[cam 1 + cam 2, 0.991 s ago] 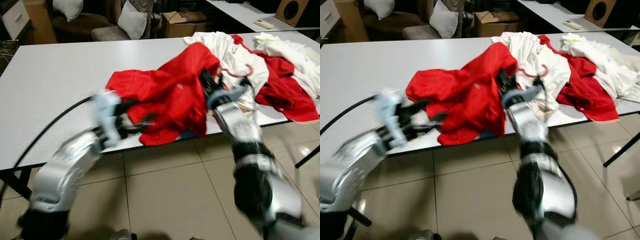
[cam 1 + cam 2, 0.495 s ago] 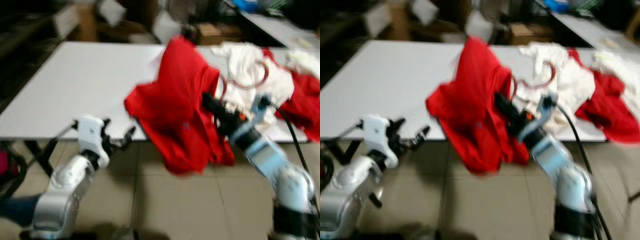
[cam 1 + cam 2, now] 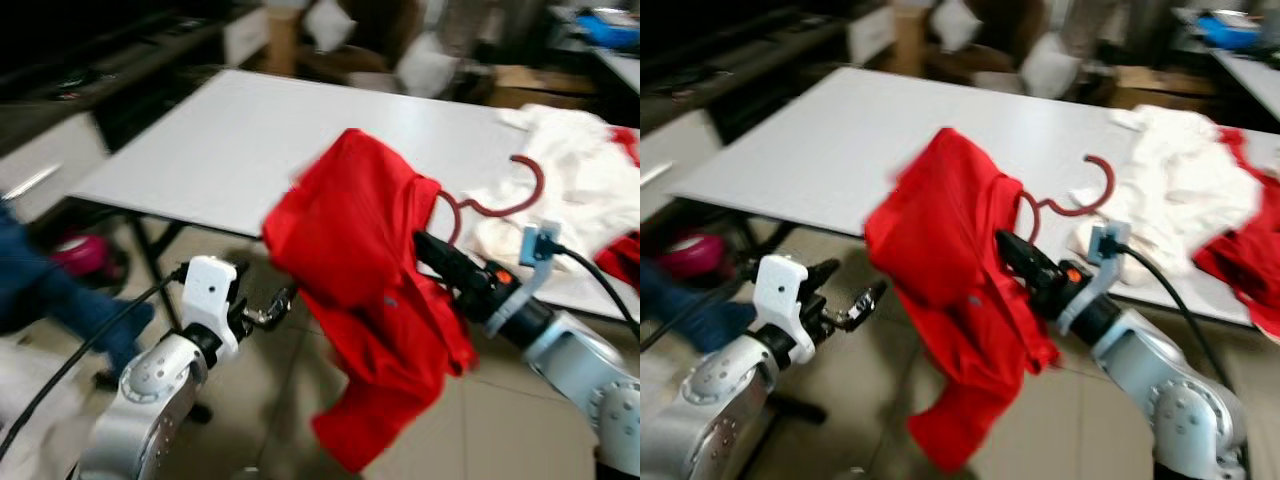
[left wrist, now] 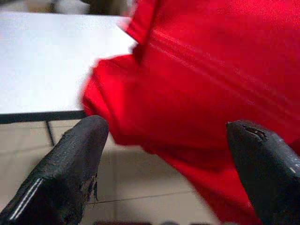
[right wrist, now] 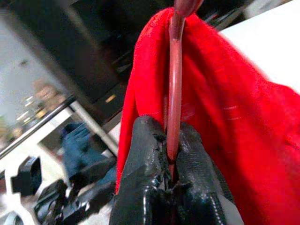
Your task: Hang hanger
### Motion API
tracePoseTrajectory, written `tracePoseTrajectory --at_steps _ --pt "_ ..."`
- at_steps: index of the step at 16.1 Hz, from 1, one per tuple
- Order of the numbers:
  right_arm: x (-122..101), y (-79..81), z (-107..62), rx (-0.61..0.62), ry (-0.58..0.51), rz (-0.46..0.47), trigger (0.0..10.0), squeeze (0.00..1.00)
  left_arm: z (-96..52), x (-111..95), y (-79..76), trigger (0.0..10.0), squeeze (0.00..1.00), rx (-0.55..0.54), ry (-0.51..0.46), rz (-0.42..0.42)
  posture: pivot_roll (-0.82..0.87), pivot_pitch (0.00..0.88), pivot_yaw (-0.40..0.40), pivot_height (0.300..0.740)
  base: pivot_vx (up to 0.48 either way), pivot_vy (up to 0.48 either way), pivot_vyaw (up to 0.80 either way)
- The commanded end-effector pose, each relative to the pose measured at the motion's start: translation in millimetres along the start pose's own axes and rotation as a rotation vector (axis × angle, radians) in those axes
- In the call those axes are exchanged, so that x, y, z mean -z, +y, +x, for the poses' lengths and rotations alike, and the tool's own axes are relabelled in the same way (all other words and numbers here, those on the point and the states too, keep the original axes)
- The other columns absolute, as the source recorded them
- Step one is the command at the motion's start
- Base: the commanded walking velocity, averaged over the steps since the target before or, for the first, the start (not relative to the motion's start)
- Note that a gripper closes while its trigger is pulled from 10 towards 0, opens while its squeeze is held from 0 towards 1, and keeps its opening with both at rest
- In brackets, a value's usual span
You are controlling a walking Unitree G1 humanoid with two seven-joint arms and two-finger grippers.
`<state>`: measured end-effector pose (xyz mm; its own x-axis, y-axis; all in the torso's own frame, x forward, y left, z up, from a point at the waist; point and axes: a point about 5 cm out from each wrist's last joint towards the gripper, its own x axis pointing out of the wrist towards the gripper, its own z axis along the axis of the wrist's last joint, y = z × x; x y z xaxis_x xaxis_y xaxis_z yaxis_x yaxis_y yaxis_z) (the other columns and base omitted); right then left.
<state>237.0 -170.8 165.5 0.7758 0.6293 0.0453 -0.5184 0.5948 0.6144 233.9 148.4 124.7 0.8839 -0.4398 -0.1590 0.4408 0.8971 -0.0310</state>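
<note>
While the right hand (image 5: 171, 154) pinches the dark red hanger (image 3: 505, 200) with a red shirt (image 3: 370, 300) draped on it, the load hangs clear of the white tabletop (image 3: 300, 130) above the tiled floor. The pickup looks done; hanging is left, and a metal rail is visible. The left hand (image 3: 262, 312), fingers spread and empty, hovers just beside the shirt. White and red clothes (image 3: 575, 180) lie heaped on the tabletop behind.
</note>
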Motion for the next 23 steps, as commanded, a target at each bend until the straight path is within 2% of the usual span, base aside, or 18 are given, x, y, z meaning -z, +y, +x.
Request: tracePoseTrajectory --at_steps 1,5,8,11,13,15,23 --pt "-2.3 10.0 0.3 -0.064 0.01 -0.027 10.0 0.0 -3.6 -1.7 5.7 10.0 0.54 -0.032 -0.002 0.005 -0.03 0.0 -0.005 0.74 0.0 0.0 0.8" --pt "11.2 7.0 -6.9 -0.049 0.089 -0.06 10.0 0.0 -10.4 3.9 1.0 10.0 0.54 -0.024 0.022 -0.004 -0.01 0.0 -0.019 0.74 0.0 0.0 0.8" --pt "29.1 2.8 -10.8 0.017 0.158 -0.131 10.0 0.0 -12.3 11.6 -3.6 10.0 0.55 -0.016 0.052 -0.017 -0.02 0.0 -0.009 0.74 0.0 0.0 0.8" --pt "45.8 -0.1 -6.5 0.073 0.216 -0.179 10.0 0.0 -13.2 12.5 3.7 10.0 0.54 -0.063 0.034 -0.069 -0.02 0.0 -0.016 0.74 0.0 0.0 0.8" --pt "53.9 -3.4 -0.5 0.125 0.213 -0.184 10.0 0.0 -11.5 17.0 4.8 10.0 0.54 -0.067 0.06 -0.049 -0.03 0.0 -0.001 0.74 0.0 0.0 0.8" --pt "61.1 -3.7 0.2 0.118 0.23 -0.208 10.0 0.0 -11.2 17.8 -2.4 10.0 0.54 -0.025 0.071 -0.018 -0.02 0.0 -0.005 0.74 0.0 0.0 0.8" --pt "67.4 -5.7 7.6 0.086 0.277 -0.278 10.0 0.0 -19.0 21.0 -2.3 10.0 0.54 -0.036 0.09 -0.029 0.0 0.0 -0.008 0.74 0.0 -0.473 0.8"
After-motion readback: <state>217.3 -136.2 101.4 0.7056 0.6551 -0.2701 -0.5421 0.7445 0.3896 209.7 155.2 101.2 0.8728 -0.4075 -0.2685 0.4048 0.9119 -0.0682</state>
